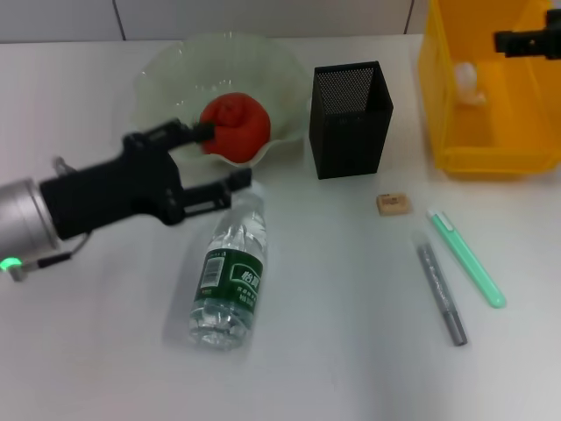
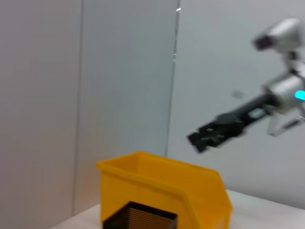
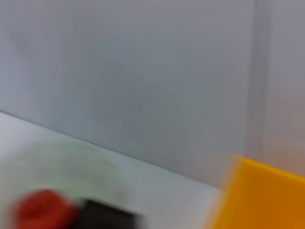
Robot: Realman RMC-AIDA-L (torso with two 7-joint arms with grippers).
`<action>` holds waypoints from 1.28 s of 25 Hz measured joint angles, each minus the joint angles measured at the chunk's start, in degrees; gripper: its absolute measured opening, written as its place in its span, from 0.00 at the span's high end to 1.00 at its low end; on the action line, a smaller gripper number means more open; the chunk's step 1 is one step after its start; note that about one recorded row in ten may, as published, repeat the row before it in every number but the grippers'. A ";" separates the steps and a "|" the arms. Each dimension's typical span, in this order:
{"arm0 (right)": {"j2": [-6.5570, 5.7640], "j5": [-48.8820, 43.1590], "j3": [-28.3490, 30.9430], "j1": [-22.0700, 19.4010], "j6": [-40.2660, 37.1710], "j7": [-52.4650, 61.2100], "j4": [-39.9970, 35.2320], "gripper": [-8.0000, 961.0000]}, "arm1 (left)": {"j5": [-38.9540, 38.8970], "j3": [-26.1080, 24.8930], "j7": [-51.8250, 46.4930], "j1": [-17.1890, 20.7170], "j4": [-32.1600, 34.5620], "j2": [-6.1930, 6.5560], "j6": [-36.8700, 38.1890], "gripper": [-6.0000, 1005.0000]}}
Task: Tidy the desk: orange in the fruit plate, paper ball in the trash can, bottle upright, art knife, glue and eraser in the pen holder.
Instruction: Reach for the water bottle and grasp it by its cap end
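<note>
The orange [image 1: 235,124] lies in the pale-green fruit plate [image 1: 175,66]. The bottle [image 1: 230,272] lies on its side on the table, cap toward the plate. My left gripper [image 1: 228,158] is open just above the bottle's cap, one fingertip by the orange, the other by the cap. The paper ball [image 1: 467,83] lies inside the yellow trash can [image 1: 491,158]. My right gripper [image 1: 526,39] hovers over the can; it also shows in the left wrist view [image 2: 209,136]. The eraser [image 1: 394,203], a green art knife [image 1: 466,256] and a grey glue stick [image 1: 441,292] lie right of the black mesh pen holder [image 1: 351,118].
The pen holder stands between the plate and the trash can. The left wrist view shows the trash can [image 2: 162,191] and pen holder [image 2: 140,219] before a grey wall. The right wrist view is blurred, showing the orange [image 3: 43,214] and trash can [image 3: 257,195].
</note>
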 joint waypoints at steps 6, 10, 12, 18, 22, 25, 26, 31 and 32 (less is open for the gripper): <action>0.38 31.39 -5.76 -16.63 -7.12 -31.40 1.63 0.14 | 6.05 5.70 -17.60 8.72 21.70 0.02 -6.98 0.15; 0.24 41.34 -7.95 -22.08 -11.00 -50.97 13.28 0.14 | 19.78 12.69 -39.81 12.22 35.24 0.03 -16.28 0.15; 0.14 43.19 -7.25 -22.13 -15.94 -59.76 23.30 0.14 | 30.23 17.20 -55.90 12.17 39.81 0.02 -20.67 0.15; -0.08 43.14 -4.79 -20.65 -19.64 -68.72 35.75 0.14 | 42.66 21.75 -71.65 9.44 40.82 -0.05 -23.60 0.15; -0.10 43.12 -3.13 -19.92 -19.96 -70.55 40.18 0.14 | 60.88 28.38 -88.44 3.93 39.40 -0.30 -24.54 0.15; -0.10 43.12 -3.11 -19.93 -19.96 -70.59 40.33 0.14 | 61.94 29.27 -89.36 2.21 37.96 -0.51 -24.46 0.16; -0.10 43.12 -3.10 -19.93 -19.96 -70.60 40.37 0.14 | 61.81 29.35 -89.39 1.73 37.23 -0.51 -24.46 0.16; -0.10 42.44 -3.09 -19.82 -19.89 -70.66 40.48 0.14 | 60.82 29.33 -89.58 -2.37 30.54 -0.50 -25.52 0.16; -0.10 42.26 -3.09 -19.77 -19.77 -70.67 40.56 0.14 | 60.64 29.26 -89.60 -2.83 29.65 -0.50 -25.72 0.16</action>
